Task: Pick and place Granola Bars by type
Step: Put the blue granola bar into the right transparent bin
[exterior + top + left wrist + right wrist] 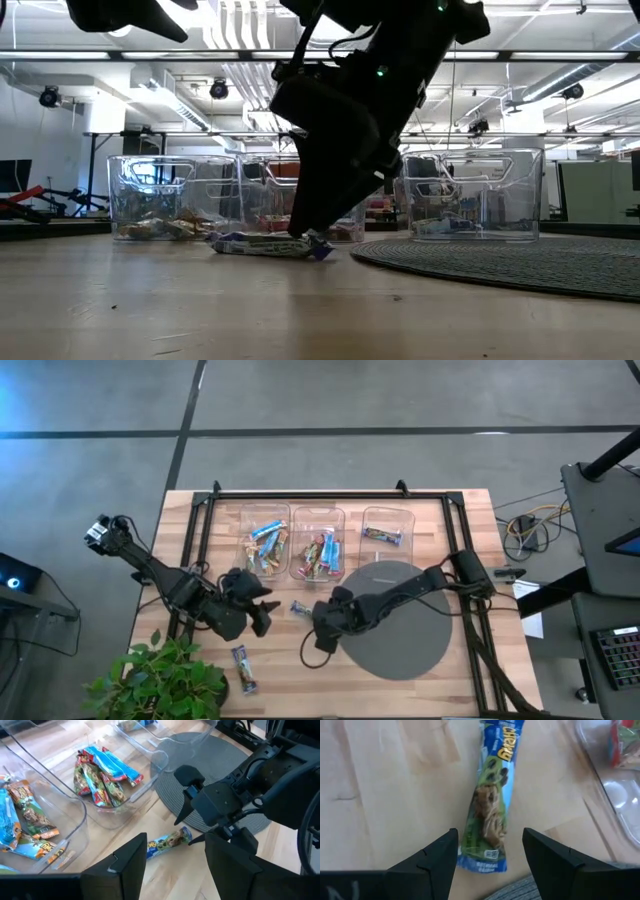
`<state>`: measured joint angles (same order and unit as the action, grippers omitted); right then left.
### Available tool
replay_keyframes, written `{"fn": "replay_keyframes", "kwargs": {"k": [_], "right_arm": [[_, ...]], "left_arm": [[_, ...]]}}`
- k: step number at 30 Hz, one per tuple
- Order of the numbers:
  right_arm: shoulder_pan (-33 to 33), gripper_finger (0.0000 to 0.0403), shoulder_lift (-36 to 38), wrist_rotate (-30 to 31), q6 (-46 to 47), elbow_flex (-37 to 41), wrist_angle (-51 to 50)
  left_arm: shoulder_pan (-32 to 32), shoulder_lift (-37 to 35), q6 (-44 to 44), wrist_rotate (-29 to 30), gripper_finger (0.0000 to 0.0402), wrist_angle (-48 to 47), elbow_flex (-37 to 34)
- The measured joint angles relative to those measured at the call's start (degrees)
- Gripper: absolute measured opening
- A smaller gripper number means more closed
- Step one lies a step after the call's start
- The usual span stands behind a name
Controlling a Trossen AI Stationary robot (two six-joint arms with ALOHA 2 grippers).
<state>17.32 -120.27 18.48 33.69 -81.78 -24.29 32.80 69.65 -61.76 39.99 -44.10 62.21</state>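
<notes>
Part-filled bins (317, 520) of Granola Bars (318, 555)

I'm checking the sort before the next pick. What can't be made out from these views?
- Bar by the plant: too small in the high view to read its type.
- Right bin's contents: tiny from above, blurred through the walls in the low view.
- Blue bar: its top end is cut off by the right wrist picture's edge.
- Right gripper in the low view: silhouetted, fingers indistinct.
</notes>
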Motion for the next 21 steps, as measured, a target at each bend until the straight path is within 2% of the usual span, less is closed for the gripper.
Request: {"fn": "replay_keyframes", "kwargs": {"k": [5, 21], "right_arm": [[-0.8, 0.0215, -0.9, -0.6, 0.0, 0.3, 0.7], [-0.9, 0.0215, -3.0, -4.6, 0.3, 0.2, 1.0]], "left_arm": [[0.0, 0.0, 0.0, 2.0, 0.0183, 0.0, 0.0], [0.0, 0.0, 0.2, 2.1, 0.0183, 0.0, -0.6]]}}
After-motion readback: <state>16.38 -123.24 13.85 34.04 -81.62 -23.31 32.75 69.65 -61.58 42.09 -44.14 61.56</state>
